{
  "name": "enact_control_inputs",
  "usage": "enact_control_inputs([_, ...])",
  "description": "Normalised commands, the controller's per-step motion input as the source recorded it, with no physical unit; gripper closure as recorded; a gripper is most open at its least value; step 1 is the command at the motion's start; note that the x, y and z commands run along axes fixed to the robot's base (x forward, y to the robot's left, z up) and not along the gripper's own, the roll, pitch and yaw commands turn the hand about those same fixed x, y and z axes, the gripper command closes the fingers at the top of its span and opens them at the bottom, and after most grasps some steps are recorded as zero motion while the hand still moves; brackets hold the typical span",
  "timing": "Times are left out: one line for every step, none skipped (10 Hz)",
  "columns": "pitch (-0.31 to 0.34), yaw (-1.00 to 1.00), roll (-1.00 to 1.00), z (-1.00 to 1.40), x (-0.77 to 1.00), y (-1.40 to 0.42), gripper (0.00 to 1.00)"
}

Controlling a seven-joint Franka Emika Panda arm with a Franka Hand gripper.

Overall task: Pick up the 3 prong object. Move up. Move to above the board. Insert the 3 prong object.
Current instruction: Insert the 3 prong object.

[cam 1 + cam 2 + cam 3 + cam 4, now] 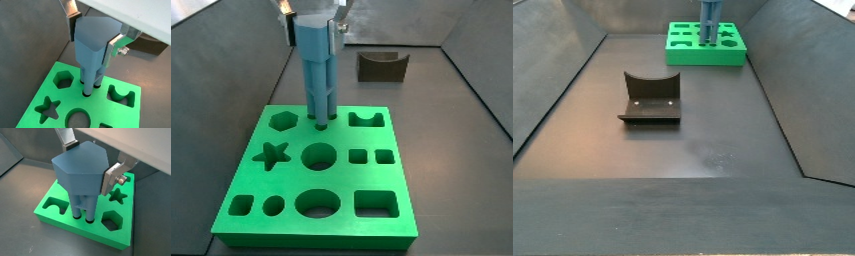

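Side views: dark grey walled floor (700, 140); board (251, 205) at far end; gripper (314, 20) clamps 3 prong object (315, 75), prongs just above holes; fixture (651, 98) mid-floor.

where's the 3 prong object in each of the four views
Wrist view: the 3 prong object fills the centre, clamped in the gripper, prong tips at the board.
Wrist view: 3 prong object centre, prongs down at the board.
Side view: upper middle, upright above the board.
Side view: top edge, small and far.
Shared landmark: the hexagon cut-out, next to the prongs.
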Motion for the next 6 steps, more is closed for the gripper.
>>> enact_control_inputs([-0.039, 0.04, 0.00, -0.08, 0.00, 0.00, 1.00])
enact_control_inputs([-0.064, 0.03, 0.00, -0.17, -0.01, 0.00, 1.00])
enact_control_inputs([-0.096, 0.02, 0.00, -0.29, -0.02, -0.02, 1.00])
enact_control_inputs([-0.097, 0.02, 0.00, -0.29, -0.01, -0.03, 1.00])
enact_control_inputs([-0.099, 0.01, 0.00, -0.19, 0.00, -0.07, 1.00])
enact_control_inputs([-0.087, 0.00, 0.00, -0.20, 0.00, -0.05, 1.00])
